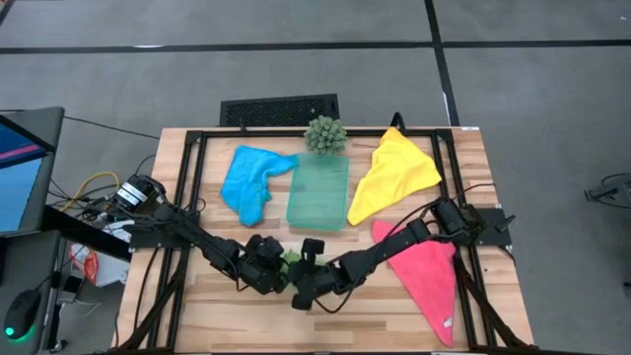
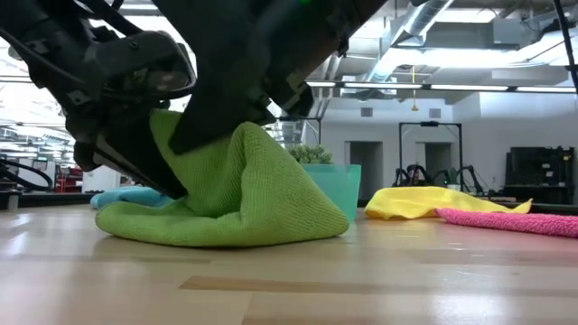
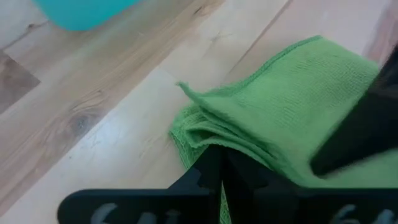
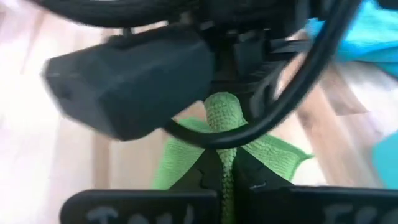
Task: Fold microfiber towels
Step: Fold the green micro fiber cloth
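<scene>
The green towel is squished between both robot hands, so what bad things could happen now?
1. Both the left gripper and the right gripper pinch the green towel very close together. They might bump each other.
2. The towel sits bunched in a hump, not flat. If one lets go, the fold may flop crooked.
3. The right arm reaches over the pink towel and could drag it.

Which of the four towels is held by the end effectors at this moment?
The lime green towel, pinched by both the left end effector and right end effector; the others lie untouched.
</scene>
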`<state>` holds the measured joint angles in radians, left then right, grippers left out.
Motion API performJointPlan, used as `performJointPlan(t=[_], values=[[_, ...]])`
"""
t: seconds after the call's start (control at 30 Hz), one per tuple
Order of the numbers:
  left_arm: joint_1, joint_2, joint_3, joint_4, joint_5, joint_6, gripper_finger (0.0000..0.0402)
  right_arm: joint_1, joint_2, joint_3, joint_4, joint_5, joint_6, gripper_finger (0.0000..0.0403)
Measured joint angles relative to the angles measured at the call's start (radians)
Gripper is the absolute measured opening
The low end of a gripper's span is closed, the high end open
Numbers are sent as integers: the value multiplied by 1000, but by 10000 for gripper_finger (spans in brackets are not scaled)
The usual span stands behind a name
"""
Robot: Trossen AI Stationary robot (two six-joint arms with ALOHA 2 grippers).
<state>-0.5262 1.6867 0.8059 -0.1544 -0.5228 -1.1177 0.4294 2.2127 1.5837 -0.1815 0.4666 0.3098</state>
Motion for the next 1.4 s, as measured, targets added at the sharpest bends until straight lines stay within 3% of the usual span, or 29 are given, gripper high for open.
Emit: performJointPlan(t=[0.53,0.77,1.03,1.23,1.4], values=[[0,-44,2,-54,48,33,0,-29,0,0,11,-129,-3,71],[-1,-159,2,-177,13,34,0,-32,1,0,18,-206,-3,132],[-21,-245,2,-150,-15,32,0,-31,-26,-1,-5,-204,12,209],[-79,-222,2,-21,-22,35,0,5,-148,3,-133,-112,42,218],[-96,-150,2,84,-32,66,0,100,-172,-36,-238,102,130,190]])
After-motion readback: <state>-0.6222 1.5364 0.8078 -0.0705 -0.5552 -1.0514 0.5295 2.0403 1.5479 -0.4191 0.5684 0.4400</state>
